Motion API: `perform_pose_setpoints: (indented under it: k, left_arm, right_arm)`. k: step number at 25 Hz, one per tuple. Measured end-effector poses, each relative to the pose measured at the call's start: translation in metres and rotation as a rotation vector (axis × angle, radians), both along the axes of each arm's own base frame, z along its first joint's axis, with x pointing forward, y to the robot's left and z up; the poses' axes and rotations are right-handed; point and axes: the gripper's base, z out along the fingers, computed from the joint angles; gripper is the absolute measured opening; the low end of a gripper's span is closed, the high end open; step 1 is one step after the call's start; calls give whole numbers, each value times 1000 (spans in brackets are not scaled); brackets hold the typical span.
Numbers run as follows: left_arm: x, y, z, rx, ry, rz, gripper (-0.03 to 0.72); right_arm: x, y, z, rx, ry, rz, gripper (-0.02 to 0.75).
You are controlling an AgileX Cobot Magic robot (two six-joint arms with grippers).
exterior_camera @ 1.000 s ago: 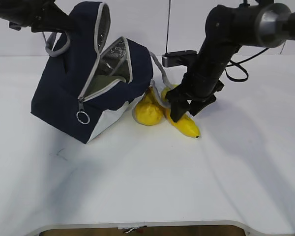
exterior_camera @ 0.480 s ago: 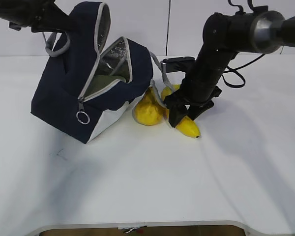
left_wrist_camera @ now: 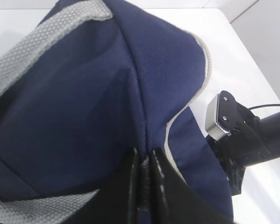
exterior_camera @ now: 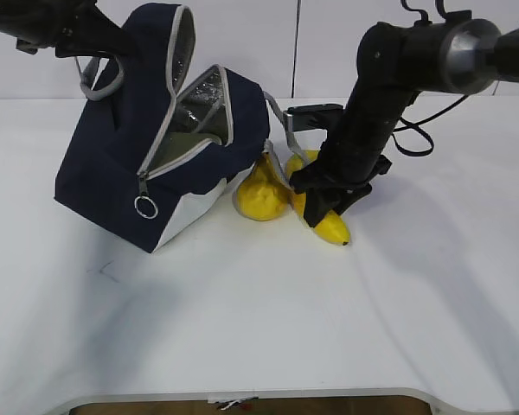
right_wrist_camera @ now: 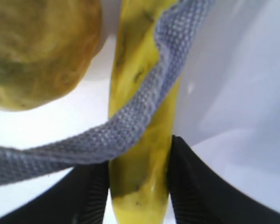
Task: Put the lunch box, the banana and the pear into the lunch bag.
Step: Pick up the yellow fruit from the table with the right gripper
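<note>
The navy lunch bag [exterior_camera: 112,164] is tipped up on one edge, its zipped flap open toward the right. My left gripper [left_wrist_camera: 143,179] is shut on a fold of its fabric [left_wrist_camera: 84,102], at the bag's top left in the exterior view. Something pale green shows inside the opening [exterior_camera: 189,138]; I cannot tell whether it is the lunch box. The pear [exterior_camera: 261,194] lies against the bag. Beside it on the table lies the banana [exterior_camera: 330,226], with my right gripper [exterior_camera: 322,201] down on it. Both pads [right_wrist_camera: 95,191] press the banana [right_wrist_camera: 135,46].
One of the bag's grey handles [right_wrist_camera: 130,126] drapes across the banana just ahead of the right fingers, next to the pear [right_wrist_camera: 37,51]. The right arm [left_wrist_camera: 252,144] is close to the bag's right side. White table [exterior_camera: 259,320] extends to the front edge.
My right gripper has sunk a little and closed from wide open onto the banana. The bag, the pear and the left gripper have not moved.
</note>
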Motion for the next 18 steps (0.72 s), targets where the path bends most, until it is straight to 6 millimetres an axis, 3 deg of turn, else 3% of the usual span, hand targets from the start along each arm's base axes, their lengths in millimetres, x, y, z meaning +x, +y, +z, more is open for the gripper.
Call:
perform_pose_setpoints:
  k: [12, 18]
  left_arm:
    - [0, 0, 0, -2, 1, 0, 13]
    - [0, 0, 0, -2, 1, -2, 13]
  right_arm:
    - [-3, -11, 2, -122, 40, 10, 279]
    - [-5, -20, 18, -221, 10, -21, 279]
